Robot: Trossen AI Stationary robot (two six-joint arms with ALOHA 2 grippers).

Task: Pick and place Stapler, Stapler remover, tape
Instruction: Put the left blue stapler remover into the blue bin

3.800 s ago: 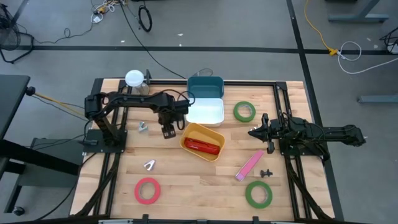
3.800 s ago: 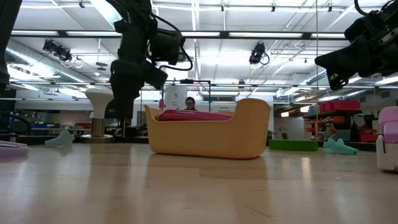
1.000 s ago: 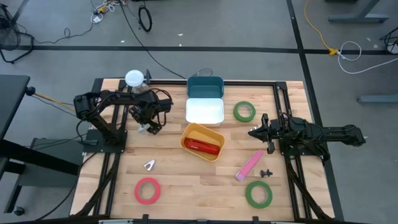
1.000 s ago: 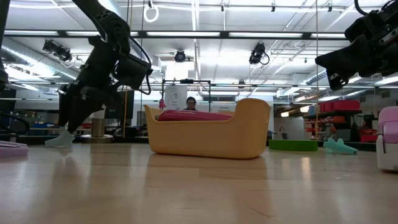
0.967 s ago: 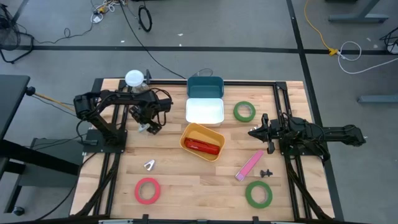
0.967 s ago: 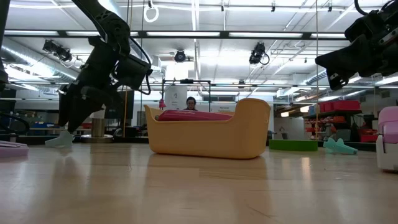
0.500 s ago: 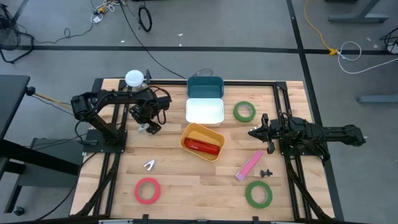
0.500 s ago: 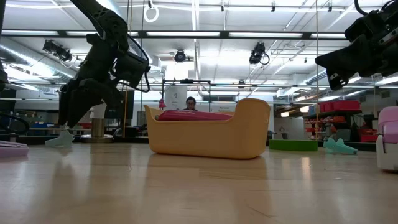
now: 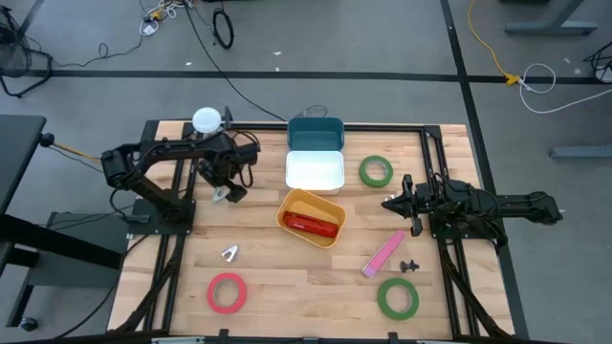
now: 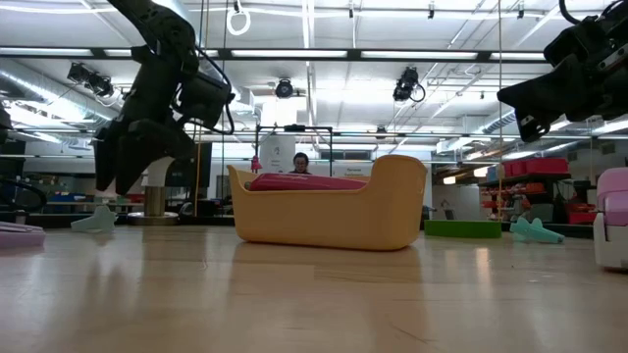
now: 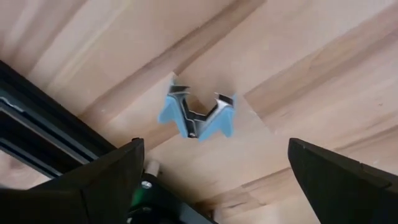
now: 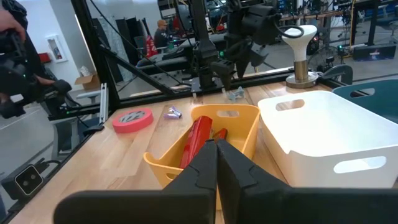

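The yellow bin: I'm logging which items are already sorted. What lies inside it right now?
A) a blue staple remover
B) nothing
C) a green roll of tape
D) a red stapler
D: in the high view a red stapler lies inside the yellow bin, while both green tape rolls rest on the table and the blue staple remover sits on the wood under the open left gripper.
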